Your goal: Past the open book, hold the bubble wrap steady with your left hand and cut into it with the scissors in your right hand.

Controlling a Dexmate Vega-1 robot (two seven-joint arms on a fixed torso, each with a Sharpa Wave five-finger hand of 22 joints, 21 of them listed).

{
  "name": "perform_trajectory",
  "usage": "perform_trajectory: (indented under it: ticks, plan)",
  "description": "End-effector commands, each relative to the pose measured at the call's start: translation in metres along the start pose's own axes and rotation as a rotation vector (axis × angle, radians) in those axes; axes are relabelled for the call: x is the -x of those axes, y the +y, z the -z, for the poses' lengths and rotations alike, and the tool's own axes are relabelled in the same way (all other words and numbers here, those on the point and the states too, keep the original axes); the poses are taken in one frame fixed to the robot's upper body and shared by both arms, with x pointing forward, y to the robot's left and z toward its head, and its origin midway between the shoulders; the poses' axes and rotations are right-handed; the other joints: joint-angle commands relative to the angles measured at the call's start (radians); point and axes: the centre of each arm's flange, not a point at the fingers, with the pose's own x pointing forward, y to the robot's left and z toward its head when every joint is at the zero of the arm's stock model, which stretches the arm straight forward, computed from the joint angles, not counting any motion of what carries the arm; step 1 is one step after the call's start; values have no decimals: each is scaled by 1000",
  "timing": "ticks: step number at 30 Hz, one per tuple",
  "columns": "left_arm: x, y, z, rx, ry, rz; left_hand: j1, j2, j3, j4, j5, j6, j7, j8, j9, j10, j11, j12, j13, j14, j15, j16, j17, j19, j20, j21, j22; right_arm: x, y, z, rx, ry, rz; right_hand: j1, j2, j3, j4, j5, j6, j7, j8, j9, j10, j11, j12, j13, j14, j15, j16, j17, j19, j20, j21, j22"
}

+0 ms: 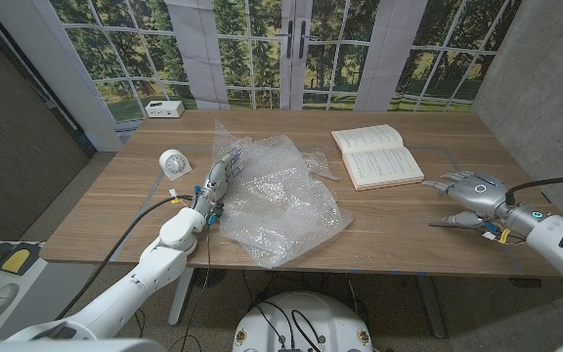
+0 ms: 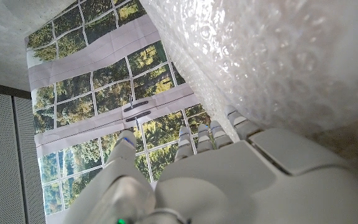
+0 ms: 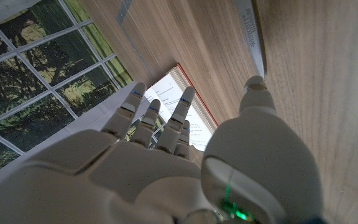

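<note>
Wooden table (image 1: 115, 210) before a window backdrop. Head view: crumpled bubble wrap (image 1: 277, 200) lies left of the open book (image 1: 375, 154); left hand (image 1: 220, 179) rests on its left edge, fingers extended. Right hand (image 1: 470, 191), right of the book, spread, holding nothing. Small white clock (image 1: 174, 162) sits left of the wrap.

Left wrist view: fingers (image 2: 197, 138) straight against the wrap (image 2: 278, 56).

Right wrist view: fingers (image 3: 182, 109) spread, book (image 3: 182, 115) beyond.

Soft even light, sharp frames, glare on bubble wrap (image 2: 278, 56).
</note>
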Motion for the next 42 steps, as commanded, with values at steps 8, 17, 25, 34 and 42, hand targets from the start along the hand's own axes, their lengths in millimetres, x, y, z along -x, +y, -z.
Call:
perform_trajectory:
  ticks: [8,17,25,34,42]
  plan:
    - [2,2,-7,-11,-21,-6,-5,1,-5,-2,1,1,1,3,2,-4,0,2,2,-7,0,7,6,-3,2,1,2,3,3,-1,5,-25,-42,-9,-13,-6,9,-1,-26,6,-3,2,-20,-2,-5,2,-3,-167,-2,3,-7,8,-3,2]
    - [4,2,-9,-15,-32,-5,-5,1,-5,-2,1,1,1,3,2,-3,0,3,2,-7,-1,7,6,-3,2,1,2,3,4,-2,23,-35,-64,-9,-12,-6,10,-1,-31,7,-3,2,-25,-2,-7,2,-6,-168,-3,3,-11,8,-4,2]
    - [4,2,-9,-15,-31,-6,-5,1,-5,-2,1,1,0,3,2,-2,-1,3,2,-7,-1,7,6,-3,1,2,2,4,3,1,23,-24,-69,-1,-1,0,10,1,-32,7,-2,2,-26,-3,-7,3,-10,-173,-4,3,-11,7,-3,2]
    - [2,1,-6,-12,-21,-1,-6,1,-5,-2,2,1,0,3,2,-2,-1,3,2,-7,0,7,5,-3,1,2,2,2,3,6,24,-47,-110,31,20,18,2,-4,-50,7,-5,2,-20,-3,-2,8,-12,-169,-3,2,-12,4,-1,2]
    - [1,0,-5,-5,-22,1,-6,1,-5,-2,2,0,1,3,2,-2,-1,4,2,-7,-1,7,5,-3,1,1,2,-1,1,5,43,-59,-126,33,24,20,3,-7,-50,7,-4,2,-12,-2,1,9,-11,-169,-2,2,-13,3,-1,2]
